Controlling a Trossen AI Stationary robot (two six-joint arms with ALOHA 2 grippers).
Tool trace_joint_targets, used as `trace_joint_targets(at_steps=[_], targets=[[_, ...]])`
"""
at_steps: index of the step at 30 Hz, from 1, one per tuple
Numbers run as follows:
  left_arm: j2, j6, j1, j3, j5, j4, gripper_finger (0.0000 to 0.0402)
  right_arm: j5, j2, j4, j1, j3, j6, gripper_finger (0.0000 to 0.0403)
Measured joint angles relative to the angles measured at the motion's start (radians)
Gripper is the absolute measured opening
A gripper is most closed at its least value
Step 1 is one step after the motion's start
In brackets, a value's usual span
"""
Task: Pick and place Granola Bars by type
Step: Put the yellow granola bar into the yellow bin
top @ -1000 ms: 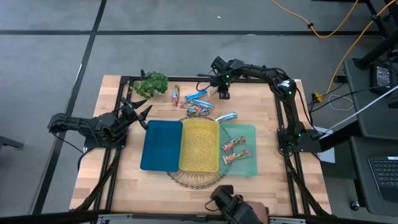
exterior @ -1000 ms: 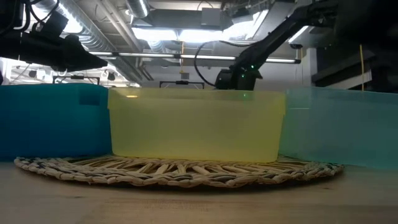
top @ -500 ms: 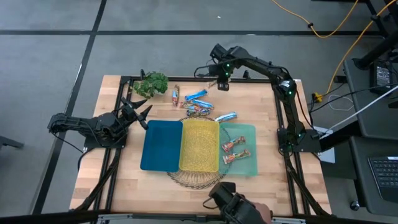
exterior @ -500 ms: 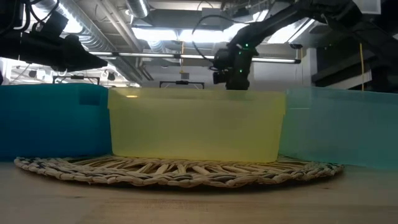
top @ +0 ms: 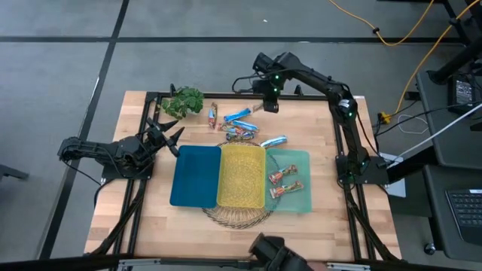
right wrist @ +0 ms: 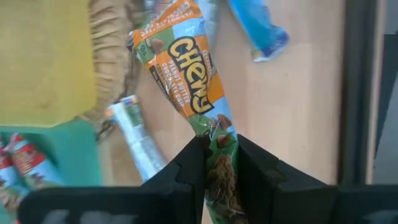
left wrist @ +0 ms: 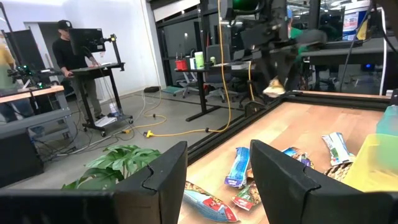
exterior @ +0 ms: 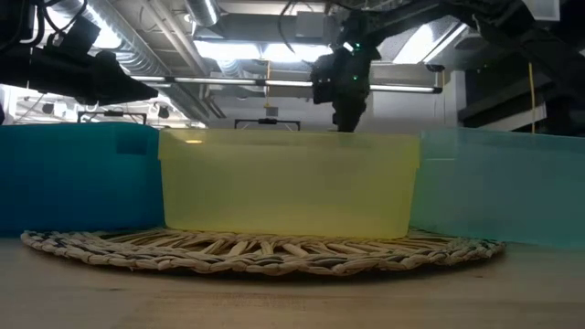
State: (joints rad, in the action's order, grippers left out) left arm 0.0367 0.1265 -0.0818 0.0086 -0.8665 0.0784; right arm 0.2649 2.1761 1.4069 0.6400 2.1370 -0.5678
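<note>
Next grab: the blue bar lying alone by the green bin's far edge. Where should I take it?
Take the blue bar across its narrow middle, coming straight down. It lies flat and slanted on the table, clear of the other bars, so turn the fingers across its long axis.

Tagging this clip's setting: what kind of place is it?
Likely a robotics lab or workshop. Exposed ceiling pipes, a person at a standing desk with cables on the floor, and a framed wooden table where the right gripper holds a granola bar.

Bright overhead strip lights [exterior: 274,46] glare — close wrist views blur.
</note>
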Motion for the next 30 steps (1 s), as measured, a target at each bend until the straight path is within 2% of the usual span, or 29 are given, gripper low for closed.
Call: trace_joint_targets(at_steps=[17, 23, 30], targets=[[0.0, 0.0, 0.0, 0.0, 0.0, 0.0, 0.0169, 0.001, 0.0, 0.082, -0.254, 0.217, 0.149, 0.008], [0.0, 0.0, 0.0, 0.0, 0.0, 0.0, 0.0169, -0.002, -0.047, 0.055, -0.352, 0.207, 0.2, 0.008], [0.0, 0.0, 0.0, 0.0, 0.0, 0.0, 0.0169, -0.054, -0.061, 0.042, -0.471, 0.207, 0.273, 0.008]])
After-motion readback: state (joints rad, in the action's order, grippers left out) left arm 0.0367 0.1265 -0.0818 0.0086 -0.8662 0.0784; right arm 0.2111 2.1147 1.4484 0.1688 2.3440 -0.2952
